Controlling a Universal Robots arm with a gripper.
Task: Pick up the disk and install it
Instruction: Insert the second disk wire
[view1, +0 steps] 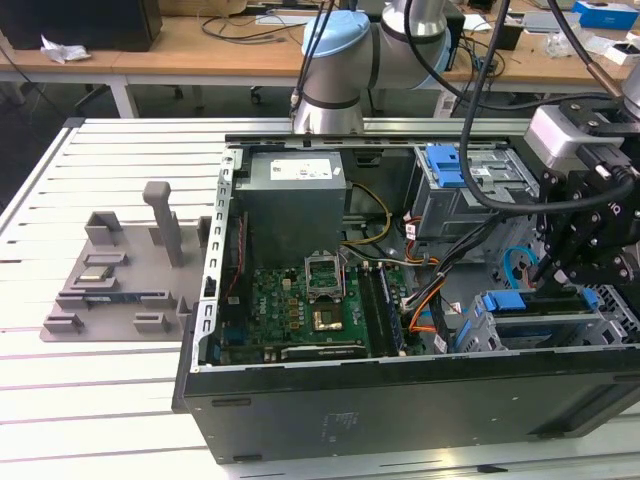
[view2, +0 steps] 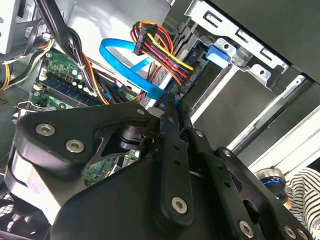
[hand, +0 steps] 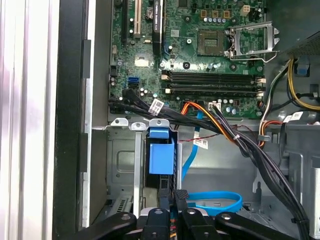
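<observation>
exterior view, case: open computer case (view1: 300, 400) lies on a slatted table (view1: 100, 400), motherboard (view1: 300, 310) facing up.
exterior view, gripper: gripper (view1: 555, 280) hangs over the drive bay at 4 o'clock of the case.
exterior view, disk: disk (view1: 545, 326) stands on edge in that bay, blue rails at its ends, right under the gripper; can't tell if they touch.
exterior view, extras: grey fixture tray (view1: 120, 280) at 9 o'clock, outside the case.
second wrist view, fingers: gripper (view2: 169, 102) fingers (view2: 172, 145) together, nothing seen between them; blue data cable (view2: 125, 57) just past the tips.
first wrist view, fingers: gripper (hand: 172, 196) tips side by side, close to a blue plastic piece (hand: 161, 156).
</observation>
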